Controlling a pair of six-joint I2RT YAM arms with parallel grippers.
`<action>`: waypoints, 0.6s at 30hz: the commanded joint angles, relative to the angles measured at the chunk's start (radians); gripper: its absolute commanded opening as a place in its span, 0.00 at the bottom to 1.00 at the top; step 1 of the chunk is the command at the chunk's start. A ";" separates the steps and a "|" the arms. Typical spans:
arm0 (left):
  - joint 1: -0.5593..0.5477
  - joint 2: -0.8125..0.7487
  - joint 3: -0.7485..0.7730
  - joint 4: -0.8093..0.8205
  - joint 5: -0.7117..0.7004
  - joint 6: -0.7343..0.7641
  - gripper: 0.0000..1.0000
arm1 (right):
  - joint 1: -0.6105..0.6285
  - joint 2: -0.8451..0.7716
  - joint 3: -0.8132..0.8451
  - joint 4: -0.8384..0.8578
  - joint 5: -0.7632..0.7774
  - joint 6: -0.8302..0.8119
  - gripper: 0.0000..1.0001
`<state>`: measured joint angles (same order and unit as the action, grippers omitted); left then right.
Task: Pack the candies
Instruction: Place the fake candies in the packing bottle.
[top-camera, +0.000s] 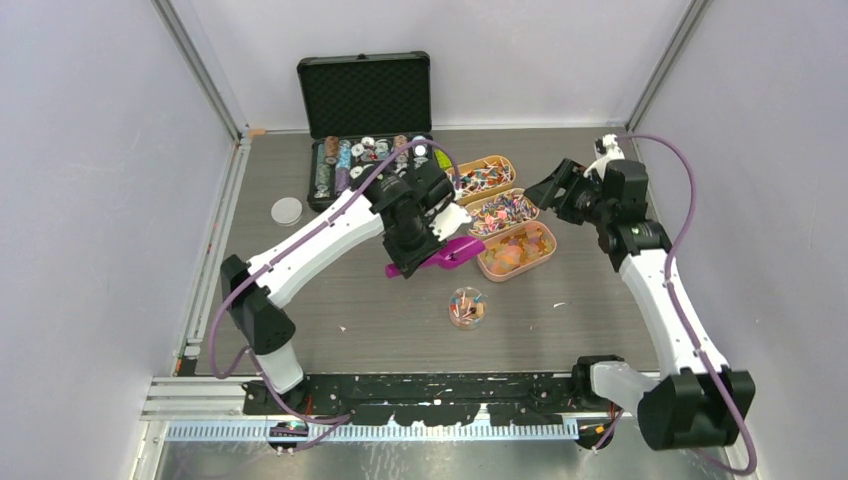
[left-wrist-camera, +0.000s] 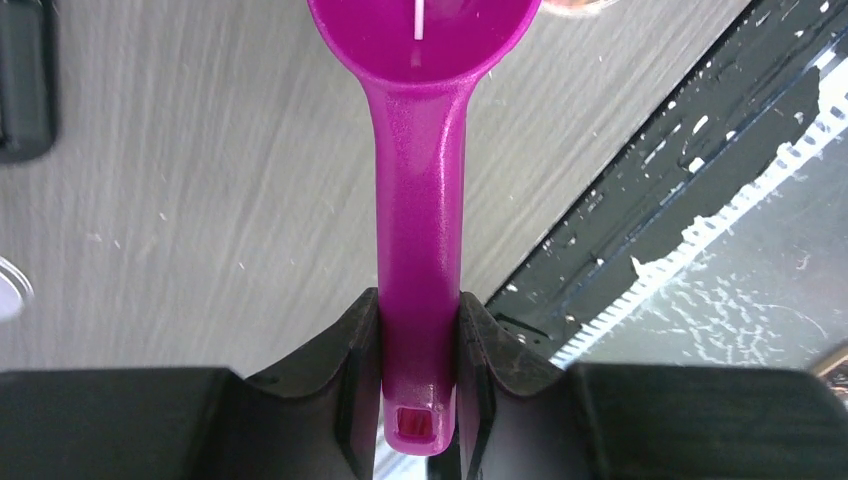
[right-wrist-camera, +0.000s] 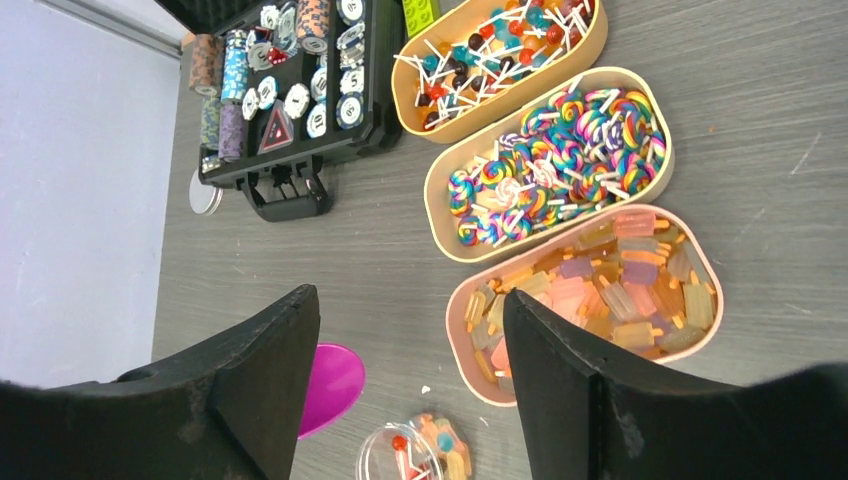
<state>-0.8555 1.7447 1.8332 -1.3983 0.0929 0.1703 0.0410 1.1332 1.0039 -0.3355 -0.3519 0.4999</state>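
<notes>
In the top view, the left end effector (top-camera: 405, 262) sits near the middle of the desk (top-camera: 330, 290). It is clamped narrow on the handle of the magenta scoop (top-camera: 455, 254). The left wrist view shows both fingers (left-wrist-camera: 355, 360) pressed flat against the handle's sides near its butt end. The scoop's long axis runs from about 8 o'clock at the handle to 2 o'clock at the bowl, so the bowl leads rightward. Only part of the bowl shows in the wrist view, and apart from one thin pale line I cannot tell what it holds.

From the bowl, the small clear cup (top-camera: 467, 306) lies at 6 o'clock, a little apart, with a few candies (right-wrist-camera: 600, 290) already in it. The pink tray (top-camera: 541, 262) of flat pastel pieces lies at 3 o'clock, its rim just beside the bowl. Two more trays of lollipops sit beyond it at 1 o'clock.

The right end effector (top-camera: 548, 192) hovers wide open and empty at 2 o'clock from the trays. The left arm is clearly the nearer one. The next move likely turns on swinging the bowl either to 3 o'clock to dig or to 6 o'clock to tip.
</notes>
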 joint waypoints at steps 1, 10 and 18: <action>-0.073 -0.072 -0.023 -0.099 -0.083 -0.138 0.00 | 0.000 -0.114 -0.045 -0.014 0.031 -0.019 0.74; -0.158 -0.036 -0.051 -0.226 -0.137 -0.262 0.00 | -0.001 -0.226 -0.103 -0.056 0.034 -0.072 0.76; -0.217 -0.003 -0.041 -0.274 -0.105 -0.296 0.00 | 0.000 -0.253 -0.132 -0.054 0.056 -0.107 0.76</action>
<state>-1.0409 1.7424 1.7813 -1.5539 -0.0338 -0.0887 0.0410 0.9089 0.8810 -0.4065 -0.3180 0.4263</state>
